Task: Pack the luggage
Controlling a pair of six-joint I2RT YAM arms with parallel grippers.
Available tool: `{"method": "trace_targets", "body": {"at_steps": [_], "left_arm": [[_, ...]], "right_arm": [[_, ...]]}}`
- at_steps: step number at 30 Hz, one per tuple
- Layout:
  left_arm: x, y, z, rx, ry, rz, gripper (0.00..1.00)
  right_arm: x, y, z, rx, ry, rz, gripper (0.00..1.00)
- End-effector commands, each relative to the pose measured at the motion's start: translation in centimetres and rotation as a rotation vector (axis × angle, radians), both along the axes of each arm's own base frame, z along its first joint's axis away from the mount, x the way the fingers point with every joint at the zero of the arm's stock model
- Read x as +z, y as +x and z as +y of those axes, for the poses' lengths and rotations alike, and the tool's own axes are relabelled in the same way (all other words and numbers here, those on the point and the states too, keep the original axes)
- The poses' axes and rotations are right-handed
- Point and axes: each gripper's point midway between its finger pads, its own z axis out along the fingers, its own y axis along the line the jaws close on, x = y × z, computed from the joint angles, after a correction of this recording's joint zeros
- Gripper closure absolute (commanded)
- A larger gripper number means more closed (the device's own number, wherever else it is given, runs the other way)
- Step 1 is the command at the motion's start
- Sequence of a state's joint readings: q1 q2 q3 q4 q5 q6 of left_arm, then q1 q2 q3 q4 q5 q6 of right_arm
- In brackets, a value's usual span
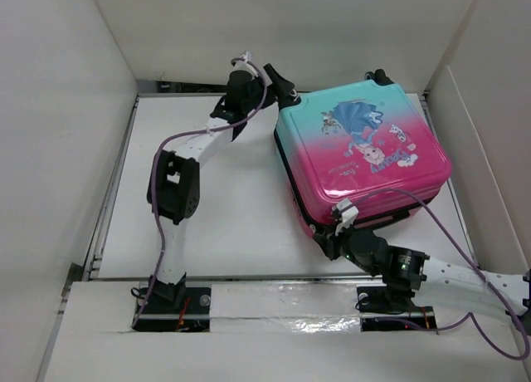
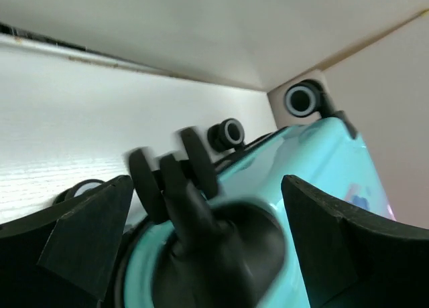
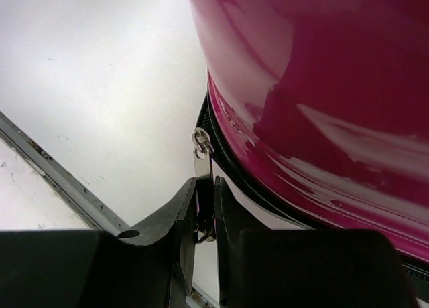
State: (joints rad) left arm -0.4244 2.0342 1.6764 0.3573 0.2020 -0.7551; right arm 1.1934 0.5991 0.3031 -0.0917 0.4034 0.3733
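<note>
The luggage [image 1: 361,149] lies flat and closed on the white table, its pink-to-teal shell with the cartoon print facing up. My left gripper [image 1: 282,87] is at its far left corner. In the left wrist view it [image 2: 206,184] stands open, with a blurred black wheel [image 2: 191,201] of the teal shell [image 2: 322,161] between its fingers and not pinched. My right gripper [image 1: 338,224] is at the near left corner. There it [image 3: 206,187] is shut on the metal zipper pull [image 3: 203,162], which hangs off the black zipper beside the pink shell [image 3: 315,87].
White walls [image 1: 58,149] box in the table on three sides. A metal rail [image 3: 53,177] runs along the table's near edge, close below my right gripper. Two more wheels [image 2: 228,132] stick out at the luggage's far side, near the back wall.
</note>
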Motion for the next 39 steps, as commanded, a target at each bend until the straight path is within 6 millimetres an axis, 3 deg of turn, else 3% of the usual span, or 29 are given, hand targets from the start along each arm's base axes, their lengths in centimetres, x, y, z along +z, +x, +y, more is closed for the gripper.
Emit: {"method": "trace_targets", "body": {"at_steps": [1,6,7,8,11,16,20,26,31,35,36,38,39], "left_arm": [[-3.7,1.1,-1.5,-0.089,0.083,0.109,0.09],[-2.4,3.4,-1.9,-0.065,0.035,0.083,0.1],[-1.1,3.8,-2.1,-0.07,0.02,0.061,0.1],[-2.1,4.4,-1.9,-0.07,0.016,0.081,0.11],[-1.5,4.8,-2.7,-0.091,-0.025,0.066,0.13],[-2.3,4.8,-3.5,-0.125,-0.075,0.081,0.16],[-3.2,5.2,-3.4,-0.134,-0.114,0.107,0.25],[-1.8,4.8,-5.2,-0.207,-0.204,0.064,0.28],[-1.1,4.5,-5.4,-0.223,-0.268,0.047,0.3],[-0.3,3.6,-5.5,-0.253,-0.344,0.003,0.51],[-0.2,3.1,-6.1,-0.273,-0.369,-0.004,0.62],[-0.1,2.9,-6.9,-0.29,-0.384,-0.004,0.74],[0.0,2.9,-6.9,-0.288,-0.383,-0.009,0.89]], "right_arm": [[3.9,-2.4,3.7,0.179,0.164,-0.004,1.0],[3.3,-2.4,4.2,0.182,0.158,0.006,1.0],[3.0,-2.3,4.2,0.177,0.147,0.009,1.0],[3.0,-2.3,4.1,0.177,0.141,0.012,1.0],[3.0,-2.3,4.0,0.173,0.14,0.013,1.0],[2.7,-2.2,3.4,0.152,0.141,0.02,1.0],[2.8,-1.9,2.7,0.119,0.147,0.015,1.0],[2.6,-1.5,2.1,0.087,0.133,0.011,1.0],[2.5,-1.5,2.0,0.084,0.119,0.014,1.0],[2.3,-1.4,1.9,0.079,0.113,0.012,1.0],[2.2,-1.4,1.9,0.077,0.111,0.013,1.0],[2.0,-1.5,1.9,0.084,0.104,0.019,1.0],[2.1,-1.3,1.7,0.075,0.105,0.018,1.0]]}}
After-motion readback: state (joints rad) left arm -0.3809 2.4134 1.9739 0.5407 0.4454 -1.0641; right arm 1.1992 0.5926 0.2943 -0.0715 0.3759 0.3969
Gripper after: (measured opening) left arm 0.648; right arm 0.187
